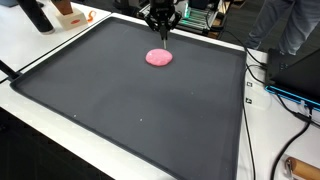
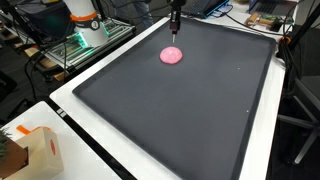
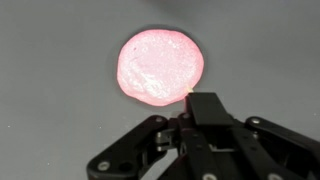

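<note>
A robot gripper (image 1: 161,38) hovers just above a pink disc (image 1: 159,57) lying on a dark mat (image 1: 120,110) near the mat's far edge; its jaws are nearly shut.

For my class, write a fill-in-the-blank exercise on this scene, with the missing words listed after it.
1. The round, flat lump on the mat is ____ in colour.
2. That lump lies on a large mat whose colour is dark ____.
3. In both exterior views the gripper hangs directly ____ the lump.
4. At the near corner of the white table in an exterior view stands a small ____ box.

Missing words: pink; grey; above; cardboard
</note>
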Controlling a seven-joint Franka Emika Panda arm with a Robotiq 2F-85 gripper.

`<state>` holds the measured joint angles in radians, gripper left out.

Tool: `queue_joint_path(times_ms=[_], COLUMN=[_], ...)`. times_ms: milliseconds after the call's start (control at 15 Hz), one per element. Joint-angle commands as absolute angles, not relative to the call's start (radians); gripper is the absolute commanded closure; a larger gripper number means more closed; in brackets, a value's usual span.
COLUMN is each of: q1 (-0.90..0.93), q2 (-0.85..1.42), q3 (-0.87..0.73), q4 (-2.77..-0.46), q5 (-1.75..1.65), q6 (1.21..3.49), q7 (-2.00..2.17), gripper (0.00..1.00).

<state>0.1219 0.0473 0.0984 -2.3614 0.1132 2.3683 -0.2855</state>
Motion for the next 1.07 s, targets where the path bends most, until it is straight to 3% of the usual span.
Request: queue_joint_path(times_ms=[0,1000], q1=[0.106,0.092], q2=[0.072,0.155], q3=[0.106,0.118], q4=[-2.385,-2.392], q5=[0.149,0.117], q6=[2.422,2.525], q7=[-0.343,-0.336], gripper=[0.97,0.97])
